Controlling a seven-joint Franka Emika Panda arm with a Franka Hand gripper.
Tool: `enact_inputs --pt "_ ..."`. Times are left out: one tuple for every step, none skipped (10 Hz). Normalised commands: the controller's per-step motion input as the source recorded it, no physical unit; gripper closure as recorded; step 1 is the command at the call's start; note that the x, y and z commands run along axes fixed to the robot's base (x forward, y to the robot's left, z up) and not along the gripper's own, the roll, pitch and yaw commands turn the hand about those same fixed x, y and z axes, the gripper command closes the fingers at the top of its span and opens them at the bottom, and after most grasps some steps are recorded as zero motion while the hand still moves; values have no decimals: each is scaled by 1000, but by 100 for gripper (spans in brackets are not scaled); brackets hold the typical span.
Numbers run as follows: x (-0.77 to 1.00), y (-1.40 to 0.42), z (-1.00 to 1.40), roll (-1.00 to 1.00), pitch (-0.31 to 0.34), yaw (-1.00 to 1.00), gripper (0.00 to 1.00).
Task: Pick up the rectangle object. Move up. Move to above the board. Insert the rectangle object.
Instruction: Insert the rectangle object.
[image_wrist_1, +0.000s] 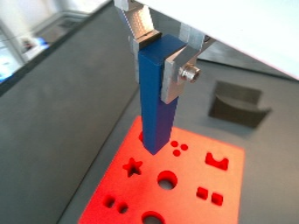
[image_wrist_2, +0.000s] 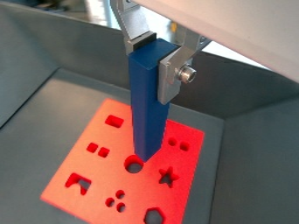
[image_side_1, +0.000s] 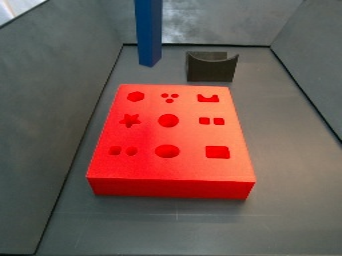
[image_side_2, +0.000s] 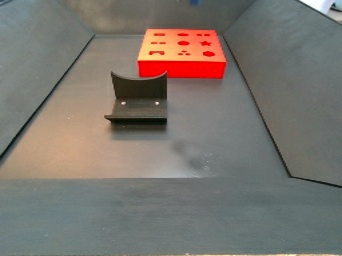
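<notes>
The gripper (image_wrist_1: 163, 54) is clamping the upper end of the rectangle object (image_wrist_1: 156, 96), its silver fingers (image_wrist_1: 181, 72) pressing on either side, and the blue bar is hanging upright in the air. So the pick and the lift look done. In a side view the bar (image_side_1: 146, 30) is hovering by the far left corner of the board (image_side_1: 171, 170), its lower end clear of the red top. Lining up with the rectangular cut-out (image_side_1: 217, 152) near the right front and pushing in are what remain. The fixture (image_side_1: 209, 66) is standing unused beyond the board.
</notes>
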Motion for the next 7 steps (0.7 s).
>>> enact_inputs --pt "0 -11 -266 -30 0 -1000 100" --pt "0 -14 -263 -31 0 -1000 100" --pt "0 -14 -266 -30 0 -1000 100" --pt "0 -11 -260 -31 0 -1000 100" --pt "0 -20 -237 -40 0 -1000 100" --pt "17 -334 -11 -24 0 -849 100" --pt "29 -457 0 -11 0 -751 100"
